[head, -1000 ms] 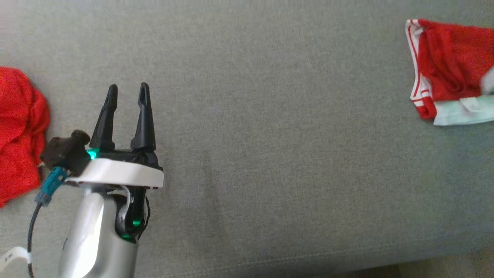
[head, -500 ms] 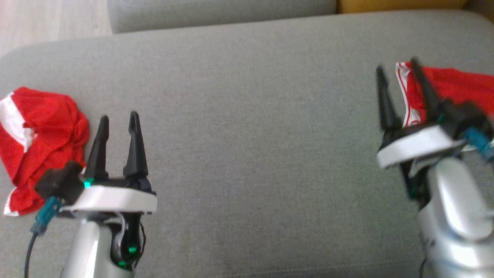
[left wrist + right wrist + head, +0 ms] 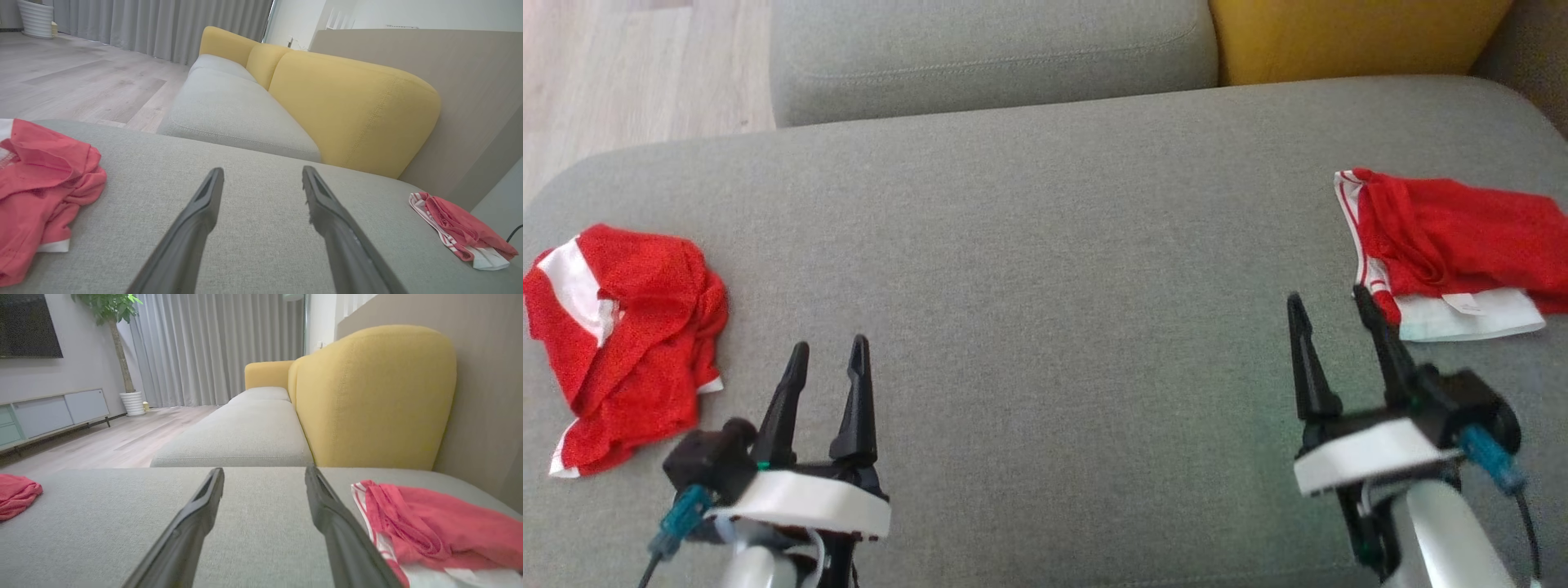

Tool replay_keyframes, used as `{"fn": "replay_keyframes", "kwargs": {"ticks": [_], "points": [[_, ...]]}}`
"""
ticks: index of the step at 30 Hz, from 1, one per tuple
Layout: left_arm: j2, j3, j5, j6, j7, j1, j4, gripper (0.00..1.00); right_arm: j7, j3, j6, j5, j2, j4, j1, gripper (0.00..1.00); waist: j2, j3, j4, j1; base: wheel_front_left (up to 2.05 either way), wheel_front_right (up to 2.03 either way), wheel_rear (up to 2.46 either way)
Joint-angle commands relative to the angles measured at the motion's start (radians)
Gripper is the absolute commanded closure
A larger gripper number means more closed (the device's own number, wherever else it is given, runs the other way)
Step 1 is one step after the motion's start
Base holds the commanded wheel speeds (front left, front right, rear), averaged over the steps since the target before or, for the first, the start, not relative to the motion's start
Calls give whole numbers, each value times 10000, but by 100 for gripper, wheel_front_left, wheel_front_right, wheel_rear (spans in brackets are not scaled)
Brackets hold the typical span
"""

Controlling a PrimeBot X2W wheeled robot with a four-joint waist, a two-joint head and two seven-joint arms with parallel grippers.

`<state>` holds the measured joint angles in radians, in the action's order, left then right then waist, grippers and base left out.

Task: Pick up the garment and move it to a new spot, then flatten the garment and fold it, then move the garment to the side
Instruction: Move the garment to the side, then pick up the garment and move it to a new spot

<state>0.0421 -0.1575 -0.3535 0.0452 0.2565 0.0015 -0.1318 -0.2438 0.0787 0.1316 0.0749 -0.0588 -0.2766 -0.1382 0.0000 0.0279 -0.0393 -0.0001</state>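
A crumpled red garment (image 3: 629,327) with a white patch lies at the left end of the grey cushion (image 3: 1045,269); it also shows in the left wrist view (image 3: 36,183) and the right wrist view (image 3: 14,494). A second red garment (image 3: 1454,237) with white striped trim lies folded at the right end (image 3: 461,228) (image 3: 429,522). My left gripper (image 3: 830,343) (image 3: 262,170) hovers open and empty just right of the crumpled one. My right gripper (image 3: 1326,294) (image 3: 264,470) stands open and empty, just left of and nearer than the folded one.
A second grey seat cushion (image 3: 988,57) and a yellow backrest (image 3: 1356,37) lie beyond the cushion's far edge. Wooden floor (image 3: 629,73) shows at the far left. A wide bare stretch of cushion lies between the two garments.
The head camera has tilted up, so the far cushions and floor came into view. The right gripper has come into view and drawn back from the folded garment. Both grippers stay open.
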Motion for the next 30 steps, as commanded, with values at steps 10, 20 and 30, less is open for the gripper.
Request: {"fn": "replay_keyframes", "kwargs": {"ticks": [10, 20, 30], "points": [[81, 217, 186, -375, 53, -220, 528, 0, -168, 239, -9, 524, 84, 529, 253, 0, 0, 6, -140, 1, 0, 0, 0], [81, 449, 236, -439, 53, -471, 552, 0, -173, 428, -9, 632, 84, 449, 83, 0, 0, 205, 432, 1, 0, 0, 0], [81, 880, 175, -559, 53, -755, 814, 0, 7, 1205, -9, 393, 85, 405, -238, 0, 0, 296, 2417, 1, 0, 0, 0]]}}
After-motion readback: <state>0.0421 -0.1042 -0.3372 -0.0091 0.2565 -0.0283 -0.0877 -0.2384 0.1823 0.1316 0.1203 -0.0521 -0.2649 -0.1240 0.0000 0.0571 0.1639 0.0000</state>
